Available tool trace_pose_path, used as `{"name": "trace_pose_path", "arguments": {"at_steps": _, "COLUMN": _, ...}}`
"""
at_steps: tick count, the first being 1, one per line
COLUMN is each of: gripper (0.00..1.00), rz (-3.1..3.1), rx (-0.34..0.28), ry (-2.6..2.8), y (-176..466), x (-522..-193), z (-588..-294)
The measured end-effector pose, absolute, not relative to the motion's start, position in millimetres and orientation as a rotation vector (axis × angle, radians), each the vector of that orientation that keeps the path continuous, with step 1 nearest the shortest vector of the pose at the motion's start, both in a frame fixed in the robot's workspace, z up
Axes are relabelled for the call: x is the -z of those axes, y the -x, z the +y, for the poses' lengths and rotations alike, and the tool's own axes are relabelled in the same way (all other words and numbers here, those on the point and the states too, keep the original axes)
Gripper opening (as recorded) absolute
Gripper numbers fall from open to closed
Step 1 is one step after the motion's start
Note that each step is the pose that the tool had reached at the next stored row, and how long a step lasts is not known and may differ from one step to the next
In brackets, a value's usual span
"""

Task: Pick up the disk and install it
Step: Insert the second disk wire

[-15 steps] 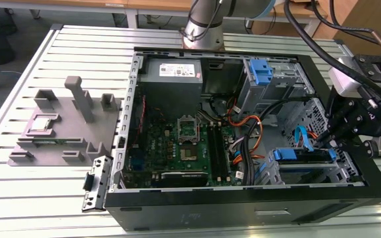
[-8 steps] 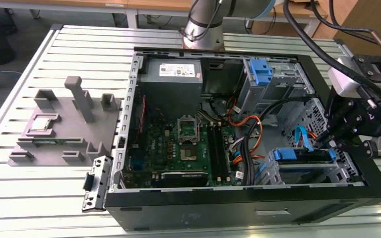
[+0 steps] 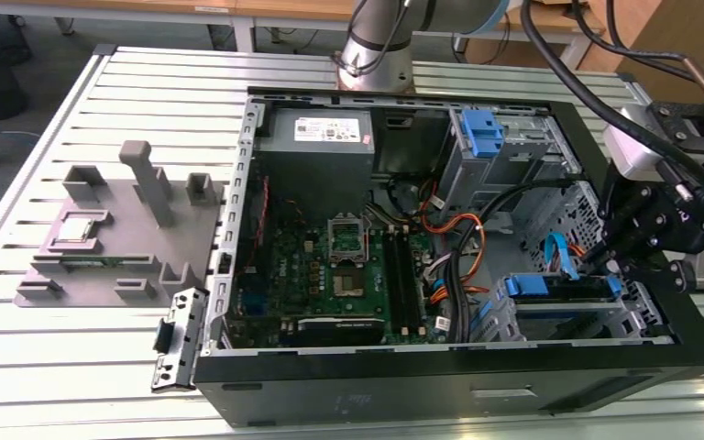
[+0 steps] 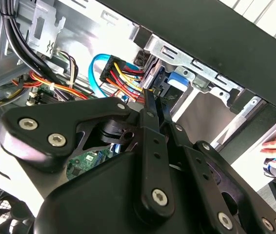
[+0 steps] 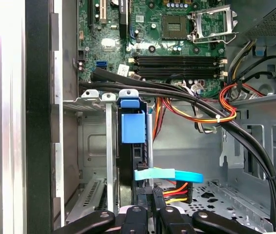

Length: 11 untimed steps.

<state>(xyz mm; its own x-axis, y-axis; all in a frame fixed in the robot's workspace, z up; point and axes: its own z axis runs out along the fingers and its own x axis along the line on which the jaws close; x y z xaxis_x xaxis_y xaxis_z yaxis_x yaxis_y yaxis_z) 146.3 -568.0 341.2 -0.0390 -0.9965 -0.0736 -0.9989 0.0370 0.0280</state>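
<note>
Fingers on my gripper look almost pressed together into one thin blade. There is a small gap between them and most likely something pinched. In the second wrist view the tips point toward the upper middle of the frame, just beside the bundle of red, yellow and black power wires and the light blue data cable.

The disk sits straight ahead of the tips in the first wrist view. It stands on edge in the metal drive cage, and its blue carrier tab is just left of the closed tips, near or touching; I cannot tell which.

In the exterior view the disk lies in the lower right of the frame, inside the open computer case, its long axis running left to right. I judge it already slotted in.
</note>
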Motion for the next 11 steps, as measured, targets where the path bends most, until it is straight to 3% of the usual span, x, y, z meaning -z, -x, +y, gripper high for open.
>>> {"name": "trace_pose_path", "arguments": {"at_steps": 11, "gripper": 0.16, "rz": 2.237, "rx": -0.109, "ry": 2.154, "y": -146.1, "x": -340.2, "z": -571.6}}
